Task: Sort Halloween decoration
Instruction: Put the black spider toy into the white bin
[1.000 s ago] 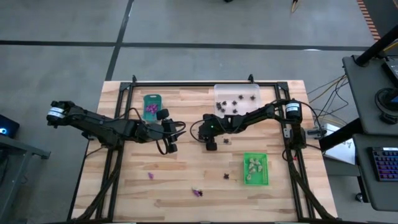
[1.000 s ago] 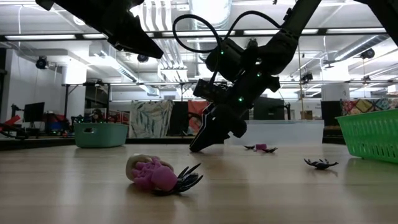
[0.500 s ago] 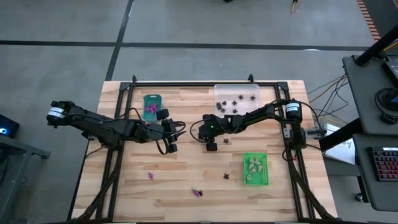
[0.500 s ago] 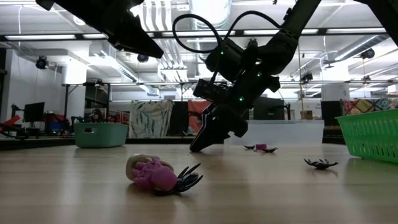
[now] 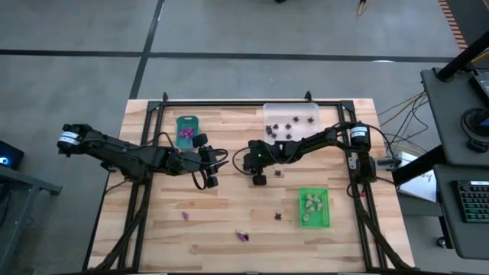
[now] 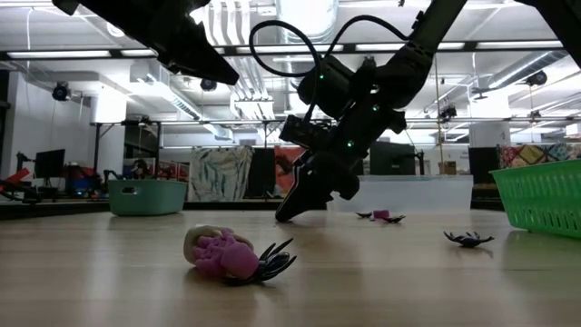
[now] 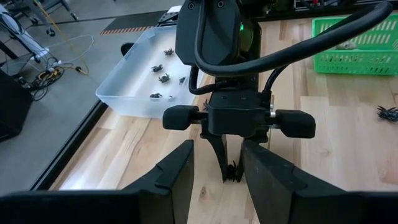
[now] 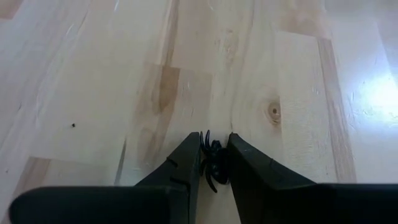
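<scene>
Two dark fingers of the right gripper [image 8: 214, 163] press in on a small black spider [image 8: 213, 167], which sits squeezed between their tips right at the surface of the wooden table [image 8: 93, 81]; the fingers have closed onto it from both sides. From the left wrist view the same spider [image 7: 234, 172] shows as a dark speck at the very bottom of the right gripper [image 7: 233, 168], whose narrow fingers point down at a slant to the boards. From above, the right gripper [image 5: 259, 179] is near the middle of the table, and the left gripper [image 5: 212, 181] hangs just beside it toward the left, its two fingers [image 7: 177, 171] standing apart with nothing between them. Near the right gripper, toward the far edge, lies the clear tray [image 5: 307, 114] with several black spiders in it. A teal tray [image 5: 188, 121] holding purple pieces lies behind the left gripper. A green basket [image 5: 314, 221] with pale pieces sits toward the near right side. Loose on the boards nearer the front edge are a purple trinket [image 5: 184, 215], a black spider [image 5: 278, 217] just beside the basket, and a small purple and black cluster [image 5: 242, 236] near the front edge.
</scene>
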You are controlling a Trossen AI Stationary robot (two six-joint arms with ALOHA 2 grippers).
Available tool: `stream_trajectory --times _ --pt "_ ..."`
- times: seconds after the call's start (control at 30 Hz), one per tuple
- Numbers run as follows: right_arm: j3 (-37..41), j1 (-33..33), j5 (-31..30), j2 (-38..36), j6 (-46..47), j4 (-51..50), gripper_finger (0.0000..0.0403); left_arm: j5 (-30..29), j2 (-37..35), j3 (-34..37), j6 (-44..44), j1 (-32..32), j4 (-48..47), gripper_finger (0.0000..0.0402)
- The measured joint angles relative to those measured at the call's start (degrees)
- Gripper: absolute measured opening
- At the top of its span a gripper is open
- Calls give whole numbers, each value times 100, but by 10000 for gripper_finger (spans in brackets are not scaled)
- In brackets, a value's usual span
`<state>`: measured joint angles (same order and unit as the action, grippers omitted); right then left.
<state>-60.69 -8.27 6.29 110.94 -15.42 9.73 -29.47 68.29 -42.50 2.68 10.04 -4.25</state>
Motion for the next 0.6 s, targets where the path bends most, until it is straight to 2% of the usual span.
stream_trajectory --times 0.6 --pt "0 -9 -21 -441 36 -246 67 0 0 0 0 0 26 120"
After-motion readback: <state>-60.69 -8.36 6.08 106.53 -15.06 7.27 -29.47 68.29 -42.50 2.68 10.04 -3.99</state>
